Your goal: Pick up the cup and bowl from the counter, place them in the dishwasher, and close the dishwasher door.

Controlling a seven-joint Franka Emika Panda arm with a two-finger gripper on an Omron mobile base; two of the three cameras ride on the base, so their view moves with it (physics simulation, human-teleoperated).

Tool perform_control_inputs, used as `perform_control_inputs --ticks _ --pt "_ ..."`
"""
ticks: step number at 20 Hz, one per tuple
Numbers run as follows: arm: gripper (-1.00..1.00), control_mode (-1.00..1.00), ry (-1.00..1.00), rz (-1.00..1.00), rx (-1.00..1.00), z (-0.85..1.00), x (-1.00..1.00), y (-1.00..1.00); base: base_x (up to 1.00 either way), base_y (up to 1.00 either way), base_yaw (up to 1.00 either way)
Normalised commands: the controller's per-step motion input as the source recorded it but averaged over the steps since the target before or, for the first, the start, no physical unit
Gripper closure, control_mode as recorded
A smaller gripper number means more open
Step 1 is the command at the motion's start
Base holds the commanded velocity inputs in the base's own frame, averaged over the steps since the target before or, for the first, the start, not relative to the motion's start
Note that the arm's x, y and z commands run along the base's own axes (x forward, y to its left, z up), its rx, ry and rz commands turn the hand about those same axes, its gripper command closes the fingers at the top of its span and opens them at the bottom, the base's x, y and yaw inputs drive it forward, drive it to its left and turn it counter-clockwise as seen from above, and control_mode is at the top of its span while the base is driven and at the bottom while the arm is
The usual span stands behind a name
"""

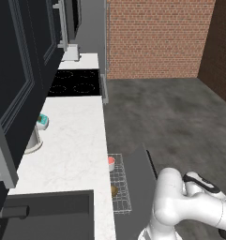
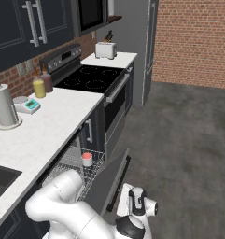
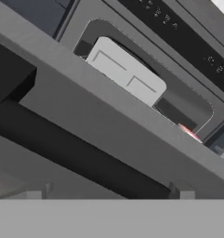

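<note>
Dark grey, the flat drop-down dishwasher door [image 2: 109, 179] stood half raised, with the small pinkish-red cup [image 2: 87, 159] and the golden-brown bowl [image 1: 114, 190] already on the grey wire rack [image 1: 119, 186]. Closing was the step in hand, so the open, empty claw [image 3: 108, 193], close against the door's edge, should push steadily upward from beneath. The bowl appeared in the left base view, whereas the hand view showed the door's outer face.

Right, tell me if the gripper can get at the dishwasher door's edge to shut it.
Probably yes. The gripper, jaws open and empty, sits right at the half-raised door, and nothing stands between them. The cup and bowl sit in the rack, clear of the door.
</note>
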Motion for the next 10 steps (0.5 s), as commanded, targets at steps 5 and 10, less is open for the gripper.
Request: perform_control_inputs --ticks 5,10 --pt "-1.0 -1.0 -0.02 0.14 0.23 -0.71 0.62 0.03 0.0 0.0 0.0" --pt "-1.0 -1.0 -0.09 0.24 0.31 -0.48 0.38 0.27 0.0 0.0 0.0"
